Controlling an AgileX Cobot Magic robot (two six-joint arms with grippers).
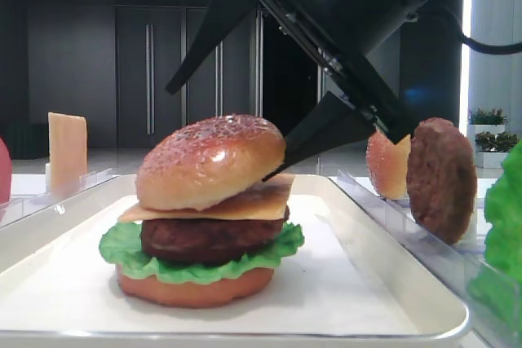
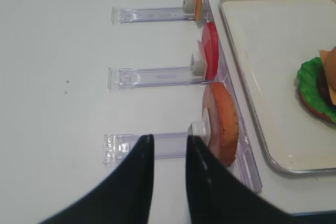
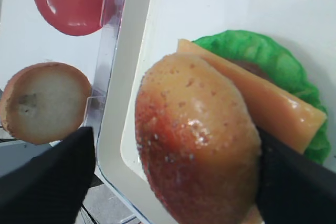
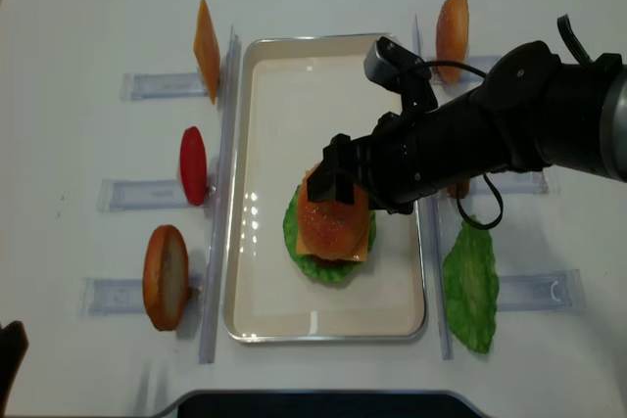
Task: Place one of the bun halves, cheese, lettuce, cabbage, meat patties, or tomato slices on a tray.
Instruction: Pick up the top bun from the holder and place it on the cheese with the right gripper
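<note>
A sesame bun half [image 1: 210,160] tops a stack of cheese [image 1: 254,201], meat patty [image 1: 208,238], lettuce [image 1: 122,246] and an orange-red bottom disc [image 1: 196,287] on the cream tray [image 1: 367,283]. My right gripper [image 1: 220,131] hangs over the bun, open, one finger on each side. In the right wrist view the bun half [image 3: 194,145] fills the space between the jaws; the left finger stands clear of it and the right finger lies against it. My left gripper [image 2: 169,139] is mostly shut and empty, over a clear rack left of the tray [image 2: 252,77].
Clear racks flank the tray. The left ones hold a cheese slice [image 4: 206,46], a tomato slice [image 4: 193,165] and a bun half [image 4: 165,276]. On the right stand another bun half [image 4: 452,31], a patty [image 1: 440,177] and a lettuce leaf [image 4: 472,286].
</note>
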